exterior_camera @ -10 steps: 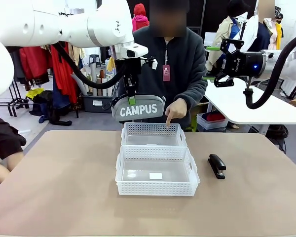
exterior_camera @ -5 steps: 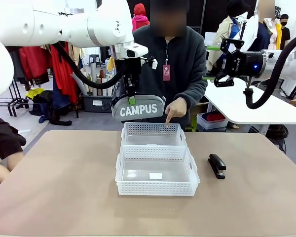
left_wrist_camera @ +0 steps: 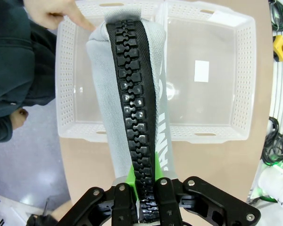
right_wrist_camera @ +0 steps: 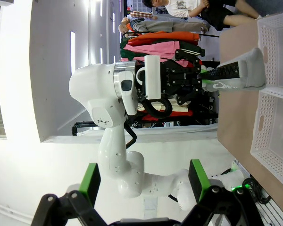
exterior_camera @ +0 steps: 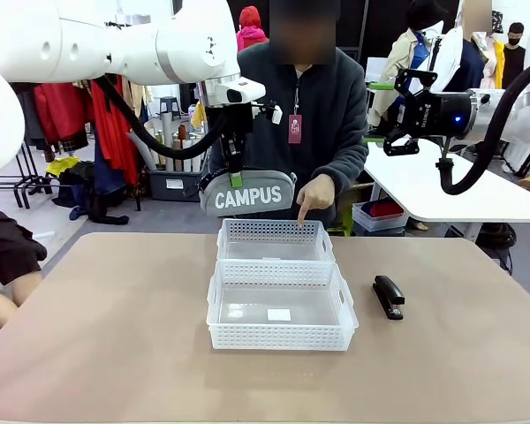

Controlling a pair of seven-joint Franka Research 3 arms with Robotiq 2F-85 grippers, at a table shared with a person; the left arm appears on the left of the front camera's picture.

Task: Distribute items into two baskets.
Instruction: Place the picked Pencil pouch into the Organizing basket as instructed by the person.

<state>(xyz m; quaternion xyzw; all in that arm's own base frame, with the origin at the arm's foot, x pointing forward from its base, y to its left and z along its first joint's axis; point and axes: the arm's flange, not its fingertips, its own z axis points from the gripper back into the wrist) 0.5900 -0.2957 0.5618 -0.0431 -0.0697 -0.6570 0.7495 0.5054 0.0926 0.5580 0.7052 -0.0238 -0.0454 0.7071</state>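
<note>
The left gripper (exterior_camera: 236, 177) (left_wrist_camera: 144, 184) is shown with its fingers pressed together on the black toothed band along the top edge of the grey pouch (exterior_camera: 247, 194) (left_wrist_camera: 127, 108). The pouch is held in the air and hangs lengthwise beneath the fingers, with the white "CAMPUS" lettering turned toward the robot's side.

Directly below the gripper, the far basket (exterior_camera: 275, 252) (left_wrist_camera: 66, 84) is seen on the table (exterior_camera: 115, 309), and the pouch is suspended above its far rim without touching it. Just beyond the gripper, a person's hand (exterior_camera: 315, 196) (left_wrist_camera: 49, 14) is extended with the forefinger pointed down into this basket. The finger is close beside the end of the pouch farthest from the gripper in the left wrist view.

On the robot's side of the far basket, the near basket (exterior_camera: 278, 336) (left_wrist_camera: 243, 75) is set against it, with a white sticker (exterior_camera: 279, 314) (left_wrist_camera: 201, 71) on its floor. Nothing lies in either basket.

The black stapler (exterior_camera: 388, 296) lies on the table just right of the near basket, low and well apart from the left gripper.

The right gripper (exterior_camera: 396, 115) (right_wrist_camera: 143, 179) is raised at the right, well apart, with its jaws spread wide and nothing held between them.
</note>
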